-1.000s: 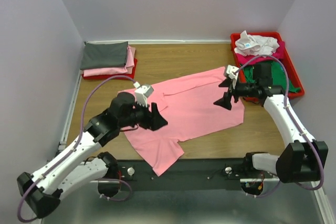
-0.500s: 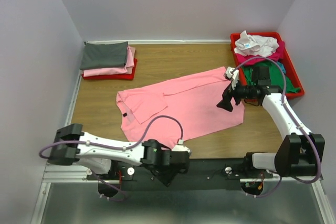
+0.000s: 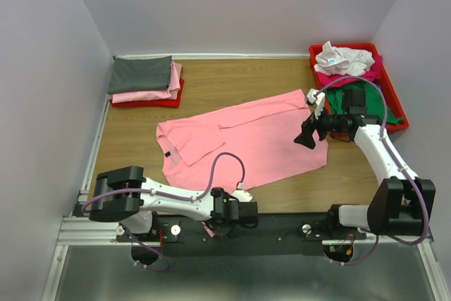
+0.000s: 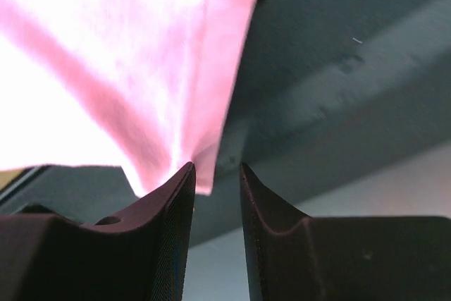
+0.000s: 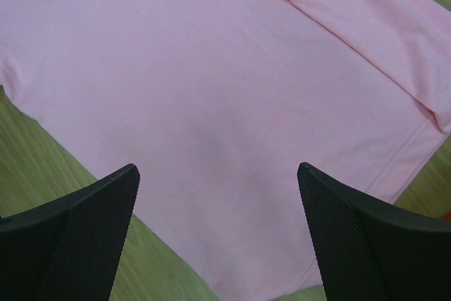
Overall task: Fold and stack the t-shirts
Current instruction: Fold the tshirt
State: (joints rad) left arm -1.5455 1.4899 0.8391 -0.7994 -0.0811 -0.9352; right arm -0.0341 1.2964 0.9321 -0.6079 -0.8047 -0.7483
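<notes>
A light pink t-shirt (image 3: 246, 142) lies spread flat across the wooden table, its dark neck tag at the left. My left gripper (image 3: 247, 213) sits low at the table's near edge, beside the shirt's lower corner. In the left wrist view that gripper (image 4: 217, 167) has a narrow gap between its jaws, and a hanging corner of the pink t-shirt (image 4: 141, 68) just reaches the tips, unpinched. My right gripper (image 3: 308, 136) hovers wide open over the shirt's right hem. The right wrist view shows the right gripper (image 5: 217, 168) with flat pink cloth (image 5: 232, 68) below it.
A folded dark grey tee on a pink one (image 3: 143, 74) rests on a red tray at the back left. Another red tray (image 3: 392, 96) at the back right holds white, magenta and green shirts. The black rail (image 3: 282, 227) runs along the near edge.
My left arm swung from above the shirt's left side down to the near table edge, and its jaws narrowed. The right gripper drifted slightly right, still open.
</notes>
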